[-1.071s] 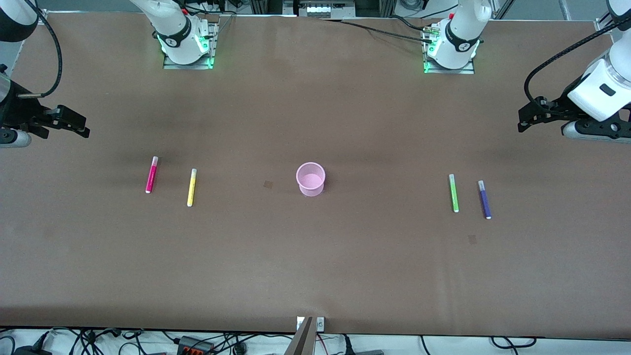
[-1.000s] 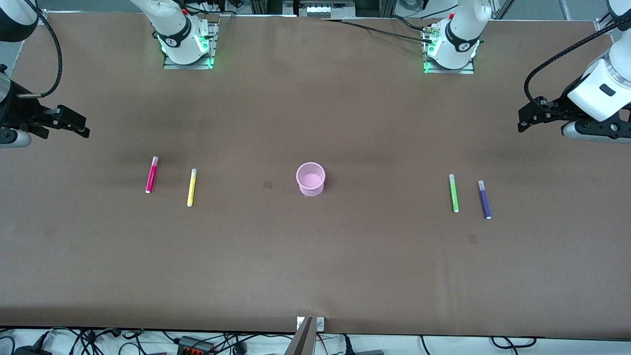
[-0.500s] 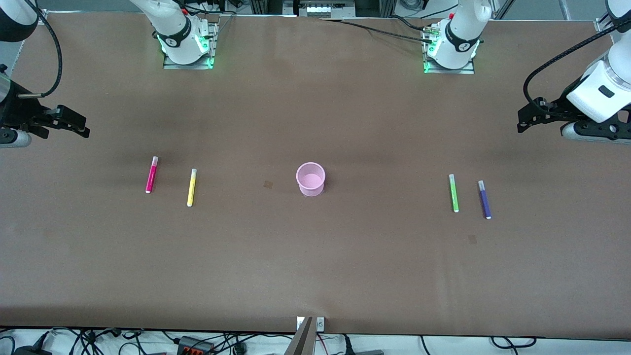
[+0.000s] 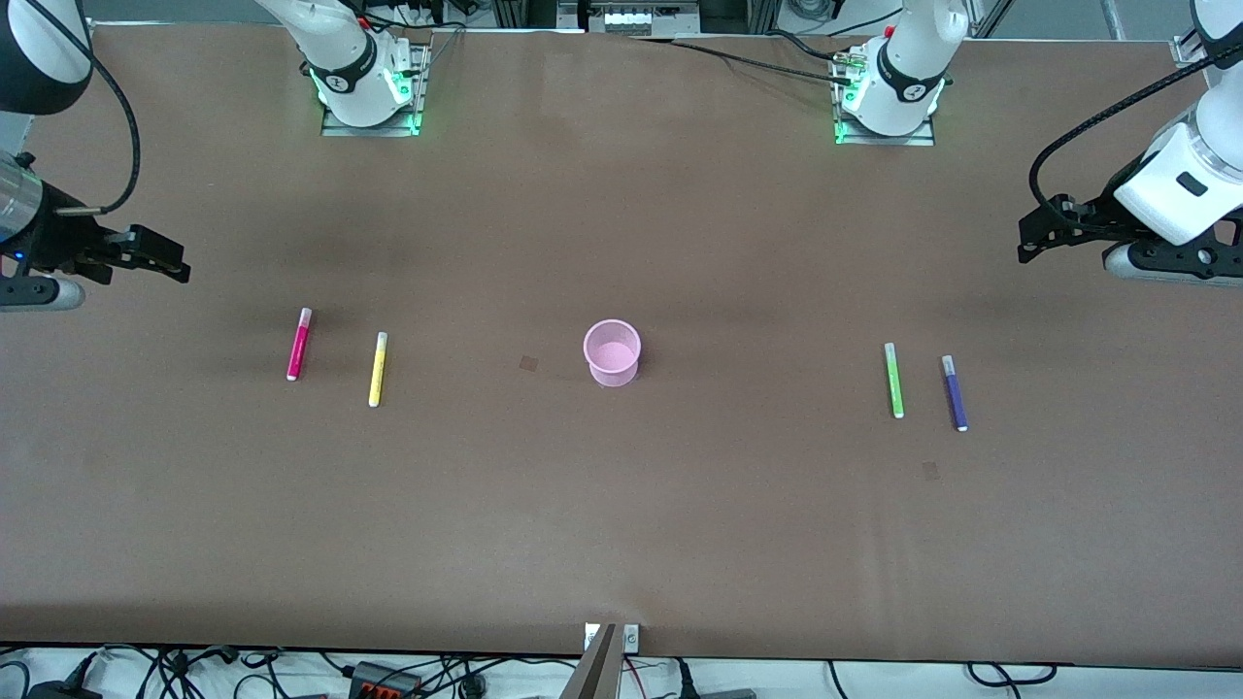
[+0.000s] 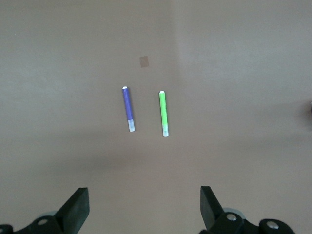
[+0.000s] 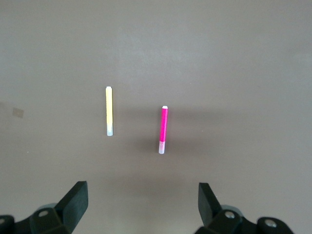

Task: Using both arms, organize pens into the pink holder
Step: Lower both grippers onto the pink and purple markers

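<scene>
Over the table's edge at each end, your two grippers hang in the air with nothing in them: the right gripper [image 4: 165, 257] has its fingers spread wide apart and empty, and the left gripper [image 4: 1044, 233] is the same, released and carrying nothing. From the right wrist you look down between the open fingers at the magenta pen [image 6: 163, 128] and the yellow pen [image 6: 109, 110], lying side by side but apart; from the left wrist you see the purple pen [image 5: 128, 108] and the green pen [image 5: 164, 112] in the same arrangement. Further in, the pink holder [image 4: 612, 352] stands upright at the middle of the table [image 4: 621, 524], well apart from both pairs and with no pen in it. So nothing is done yet as far as you can see: all four pens remain to be picked up and dropped in, two for each arm by the look of it. Compared with a second ago, your right gripper has come down slightly, the left has barely crept, and pens and holder have not moved.
</scene>
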You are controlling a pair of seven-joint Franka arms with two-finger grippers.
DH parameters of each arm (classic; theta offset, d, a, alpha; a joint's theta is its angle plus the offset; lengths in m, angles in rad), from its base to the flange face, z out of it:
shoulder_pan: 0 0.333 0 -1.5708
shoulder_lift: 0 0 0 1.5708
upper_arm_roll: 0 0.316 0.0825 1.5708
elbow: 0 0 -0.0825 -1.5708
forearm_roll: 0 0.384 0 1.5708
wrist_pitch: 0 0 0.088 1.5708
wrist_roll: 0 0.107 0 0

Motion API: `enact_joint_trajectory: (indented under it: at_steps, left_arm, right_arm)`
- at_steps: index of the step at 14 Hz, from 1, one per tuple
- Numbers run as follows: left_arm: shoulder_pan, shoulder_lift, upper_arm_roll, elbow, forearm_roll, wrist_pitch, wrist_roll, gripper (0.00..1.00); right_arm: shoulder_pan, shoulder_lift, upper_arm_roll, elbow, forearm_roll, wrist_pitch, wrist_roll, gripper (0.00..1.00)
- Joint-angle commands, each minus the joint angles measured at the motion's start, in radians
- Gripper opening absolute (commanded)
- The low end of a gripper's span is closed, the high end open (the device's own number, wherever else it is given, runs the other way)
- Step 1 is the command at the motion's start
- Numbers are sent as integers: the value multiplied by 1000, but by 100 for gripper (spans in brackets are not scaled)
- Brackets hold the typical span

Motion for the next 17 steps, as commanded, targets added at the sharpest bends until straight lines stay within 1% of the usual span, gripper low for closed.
enact_joint_trajectory:
  at_steps: [1,2,3,5,8,11,14,17]
  left_arm:
    - [-1,24,-2,39,16,-46,9,100]
    - [-2,33,-2,42,16,-59,9,100]
    - [-4,65,-2,49,16,-59,8,100]
    - [2,134,-1,71,27,-63,21,100]
    - [4,249,9,72,28,-40,11,100]
    - [7,361,12,59,70,83,9,100]
    - [44,467,12,57,73,203,11,100]
    - [48,574,12,40,73,373,12,100]
  right_arm:
    - [-2,74,5,27,-6,-2,-8,100]
    - [0,106,5,27,-6,1,-6,100]
    - [1,132,5,25,-9,13,-6,100]
    - [-6,200,5,24,-8,41,-3,100]
    - [-11,273,2,22,-9,84,-2,100]
    - [-10,356,2,19,-11,133,6,100]
    - [-11,422,-1,15,-12,202,3,100]
    - [-14,480,-4,15,-14,227,-2,100]
